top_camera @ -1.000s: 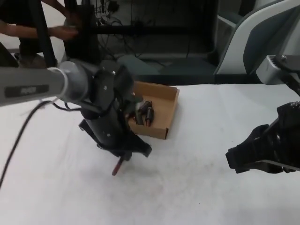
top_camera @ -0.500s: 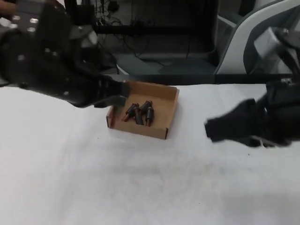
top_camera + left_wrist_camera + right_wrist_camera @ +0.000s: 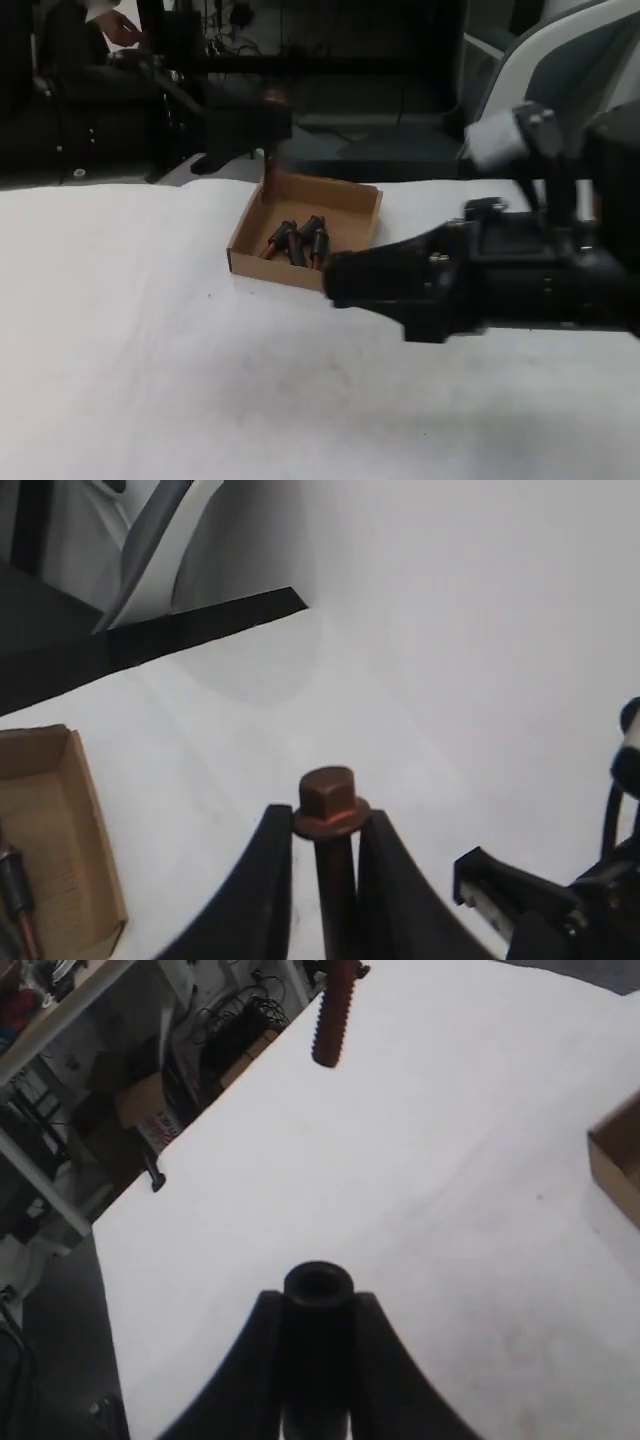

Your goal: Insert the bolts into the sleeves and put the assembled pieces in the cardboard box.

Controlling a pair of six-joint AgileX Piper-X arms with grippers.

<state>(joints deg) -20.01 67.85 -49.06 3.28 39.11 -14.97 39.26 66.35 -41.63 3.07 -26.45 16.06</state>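
My left gripper [image 3: 326, 825] is shut on a copper bolt [image 3: 327, 798], its hex head showing above the fingers. In the high view that bolt [image 3: 269, 172] hangs thread-down from the left gripper [image 3: 262, 135], over the far left corner of the cardboard box [image 3: 350, 205]. My right gripper [image 3: 318, 1308] is shut on a black sleeve [image 3: 318, 1290] whose open bore faces outward. Farther off in the right wrist view is the bolt's threaded end [image 3: 333, 1020]. The right gripper [image 3: 337, 279] sits just right of the box's front edge. Several assembled pieces [image 3: 300, 240] lie in the box.
White cloth [image 3: 150, 380] covers the bench. Dark racks and cables stand behind the bench's far edge. The box [image 3: 55, 780] shows beside the left fingers, and its corner [image 3: 618, 1160] shows in the right wrist view.
The left arm has lifted the bolt off the cloth and carried it back above the box's far corner. The right arm has swung left toward the box with the sleeve.
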